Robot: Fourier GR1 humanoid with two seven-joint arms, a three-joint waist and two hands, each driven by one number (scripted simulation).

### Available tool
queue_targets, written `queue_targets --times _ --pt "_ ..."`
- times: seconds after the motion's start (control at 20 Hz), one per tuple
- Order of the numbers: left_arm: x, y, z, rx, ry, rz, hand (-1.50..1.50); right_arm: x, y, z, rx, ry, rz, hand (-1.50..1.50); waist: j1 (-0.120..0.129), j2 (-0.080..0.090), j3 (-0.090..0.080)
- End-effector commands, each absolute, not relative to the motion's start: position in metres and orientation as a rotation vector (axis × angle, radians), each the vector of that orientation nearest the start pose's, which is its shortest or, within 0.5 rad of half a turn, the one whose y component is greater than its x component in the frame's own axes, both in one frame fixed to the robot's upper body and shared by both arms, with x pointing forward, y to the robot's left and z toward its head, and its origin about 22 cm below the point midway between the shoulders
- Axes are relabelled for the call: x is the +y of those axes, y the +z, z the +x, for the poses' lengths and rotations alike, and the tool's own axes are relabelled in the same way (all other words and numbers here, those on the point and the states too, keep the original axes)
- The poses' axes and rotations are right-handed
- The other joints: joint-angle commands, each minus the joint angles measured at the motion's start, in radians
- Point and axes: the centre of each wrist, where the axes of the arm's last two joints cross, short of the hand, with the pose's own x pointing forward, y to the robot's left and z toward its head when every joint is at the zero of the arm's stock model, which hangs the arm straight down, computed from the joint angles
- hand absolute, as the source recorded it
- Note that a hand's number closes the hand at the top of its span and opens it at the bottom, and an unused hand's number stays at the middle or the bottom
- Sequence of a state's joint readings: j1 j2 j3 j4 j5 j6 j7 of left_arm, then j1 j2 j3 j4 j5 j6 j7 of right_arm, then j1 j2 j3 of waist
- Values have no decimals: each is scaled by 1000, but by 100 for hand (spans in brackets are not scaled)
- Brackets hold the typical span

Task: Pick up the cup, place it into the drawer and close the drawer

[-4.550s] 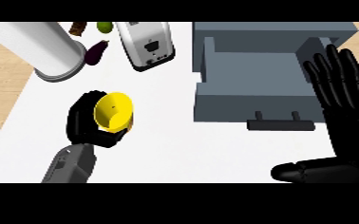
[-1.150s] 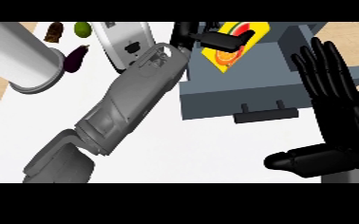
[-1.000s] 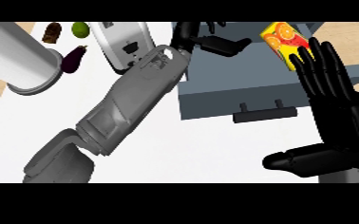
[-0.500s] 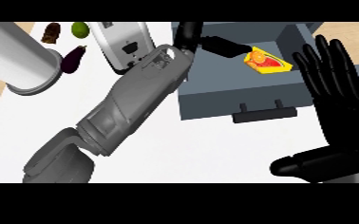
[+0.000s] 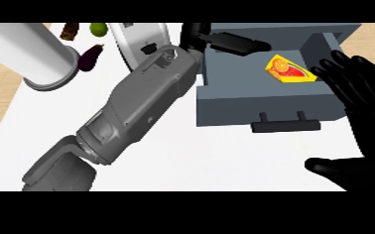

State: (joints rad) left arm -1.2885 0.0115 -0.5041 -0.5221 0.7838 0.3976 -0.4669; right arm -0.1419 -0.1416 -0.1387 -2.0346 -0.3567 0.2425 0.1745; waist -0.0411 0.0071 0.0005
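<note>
The cup (image 5: 290,71) lies on its side inside the open drawer (image 5: 249,106), toward 2 o'clock from the picture's centre, near the drawer's right wall. It shows as a yellow wedge with an orange and red patch, apart from both hands. So the pick-up and the placing look done; what is left, as I judge it, is pulling the left arm clear and pushing the drawer shut.

The left hand (image 5: 233,41) sits at about 12 o'clock, over the drawer's back left corner, its black fingers stretched out flat toward 3 o'clock and holding nothing. Its forearm, a smooth grey shell with a matte sheen, runs down from there toward 7 o'clock across the counter (image 5: 183,163).

The right hand (image 5: 353,82) stands at 3 o'clock, just beside the drawer's right wall, fingers straight and spread, empty. A dark part of it also shows at 4 o'clock.

The drawer is a plain grey box with flat walls and a dark bar handle (image 5: 286,125) on its front, at about 4 o'clock. The counter is white and smooth.

At 10 o'clock stands a white cylinder (image 5: 40,59) with a grey rim. Beside it lies a purple eggplant (image 5: 89,58), and near 11 o'clock a green lime (image 5: 97,29) and a small brown item I cannot identify. A white appliance (image 5: 143,42) with a dark detail sits just left of the left hand.
</note>
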Motion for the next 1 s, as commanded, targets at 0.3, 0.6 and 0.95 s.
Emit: queue_targets --times 0.3,0.6,0.95 --pt "59 129 414 -1954 58 -305 -150 -275 151 210 -1940 508 172 150 60 -17 -1" --pt "115 130 396 -1914 137 -272 -150 -274 154 201 -1892 598 81 150 68 -19 -1" --pt "200 114 357 -1896 149 -259 -150 -254 128 223 -1830 623 -19 150 71 -12 -1"
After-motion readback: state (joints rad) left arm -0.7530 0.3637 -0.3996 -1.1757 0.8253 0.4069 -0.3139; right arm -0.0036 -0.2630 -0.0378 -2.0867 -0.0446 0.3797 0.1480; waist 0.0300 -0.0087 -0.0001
